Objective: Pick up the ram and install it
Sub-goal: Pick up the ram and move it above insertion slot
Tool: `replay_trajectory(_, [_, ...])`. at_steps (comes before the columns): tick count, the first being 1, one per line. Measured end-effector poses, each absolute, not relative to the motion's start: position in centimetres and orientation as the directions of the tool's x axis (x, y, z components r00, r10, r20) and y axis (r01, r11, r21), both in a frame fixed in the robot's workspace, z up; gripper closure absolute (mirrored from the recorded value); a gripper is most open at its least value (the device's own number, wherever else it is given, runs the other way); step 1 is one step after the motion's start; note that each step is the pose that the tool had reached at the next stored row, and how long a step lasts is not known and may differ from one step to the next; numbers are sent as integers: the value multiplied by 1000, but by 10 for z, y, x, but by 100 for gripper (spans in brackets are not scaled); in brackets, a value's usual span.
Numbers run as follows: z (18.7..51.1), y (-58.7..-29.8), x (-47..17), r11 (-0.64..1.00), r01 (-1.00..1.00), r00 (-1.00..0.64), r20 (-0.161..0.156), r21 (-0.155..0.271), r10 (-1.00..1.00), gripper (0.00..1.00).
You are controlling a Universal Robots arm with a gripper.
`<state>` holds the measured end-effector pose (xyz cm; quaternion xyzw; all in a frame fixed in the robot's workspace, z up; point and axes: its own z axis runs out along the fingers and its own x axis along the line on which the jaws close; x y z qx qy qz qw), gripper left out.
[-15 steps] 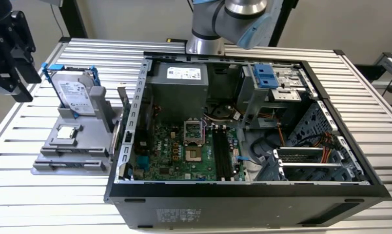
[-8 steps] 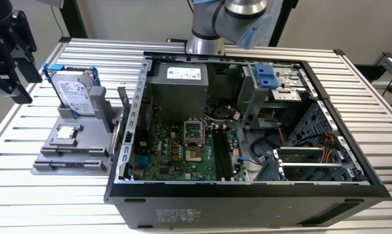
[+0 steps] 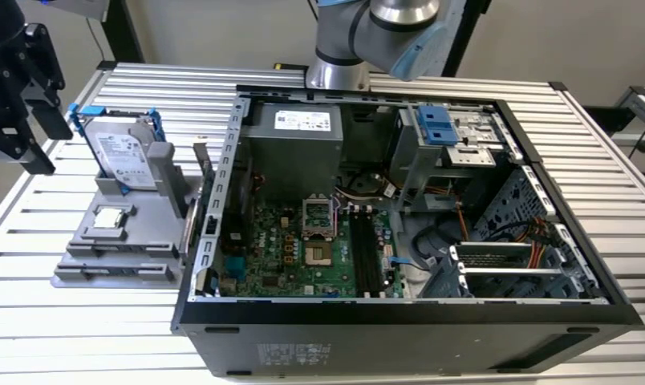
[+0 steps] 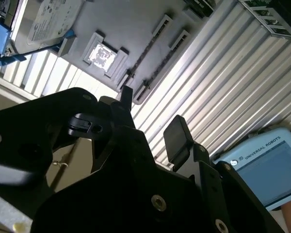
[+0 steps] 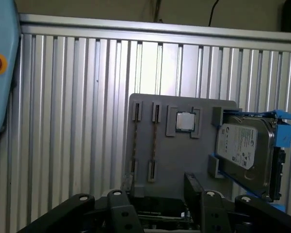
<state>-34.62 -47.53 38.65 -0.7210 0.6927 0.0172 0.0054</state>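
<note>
open empty claw [image 4: 151, 110] faces the ram [image 5: 154, 138], on edge, lengthwise along its gray holder [image 5: 177, 153] slot.

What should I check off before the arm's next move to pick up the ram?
1. Gripper open and empty: ok.
2. Ram standing in the gray holder's slot: ok; a thin edge-on strip.
3. Gripper at the holder: not ok; it hangs well apart from it.
4. Motherboard's black slots free: ok, they look empty.
5. Hard drive and processor chip away from the holder's slots: ok.
</note>
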Motion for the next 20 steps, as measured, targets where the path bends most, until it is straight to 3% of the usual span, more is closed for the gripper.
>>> replay_trajectory(20, [371,-475,-346,-40,-999,40,-32,15,-999,0])
